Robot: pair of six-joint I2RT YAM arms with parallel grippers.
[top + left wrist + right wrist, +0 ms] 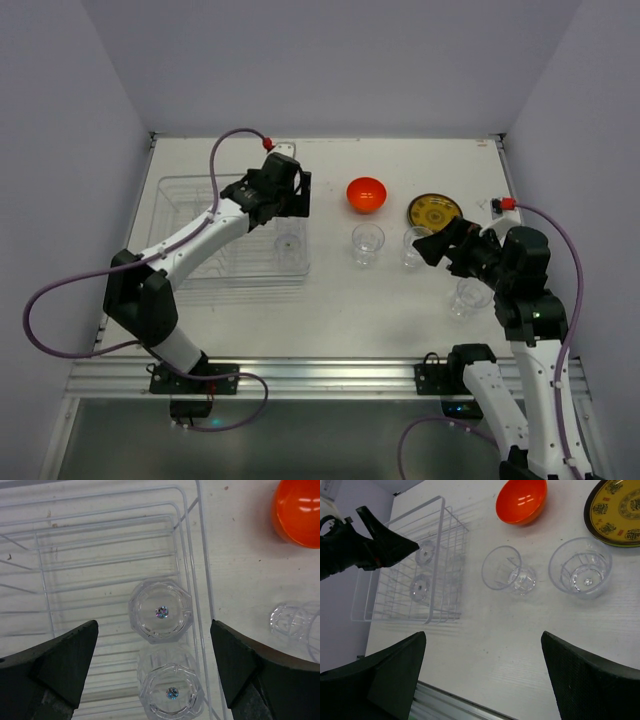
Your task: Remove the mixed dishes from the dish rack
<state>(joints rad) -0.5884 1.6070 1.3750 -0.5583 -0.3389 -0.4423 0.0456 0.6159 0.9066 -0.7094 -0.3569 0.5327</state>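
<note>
Nearest me, my right pincer [484, 642] hangs spread wide, holding nothing, with one glass [468, 297] on the surface [350, 310] by its arm. Past it a second glass [509, 572] and a third glass [581, 570] stand upright near each other. My left pincer [154, 630], also spread and empty, hovers over the rack [185, 205], above two glasses [160, 611] inside its right end. Farthest out sit the orange bowl [521, 501] and yellow plate [620, 510]

1. Gleaming glossy and smooth on the orange bowl [367, 194] near the table's [330, 310] far edge.
2. Showing thin, white-coated wire throughout the dish rack [100, 555].
3. Glinting transparent and facetted in the glasses [160, 611] inside it.
4. Looking matt white, faintly scuffed, across the table.
</note>
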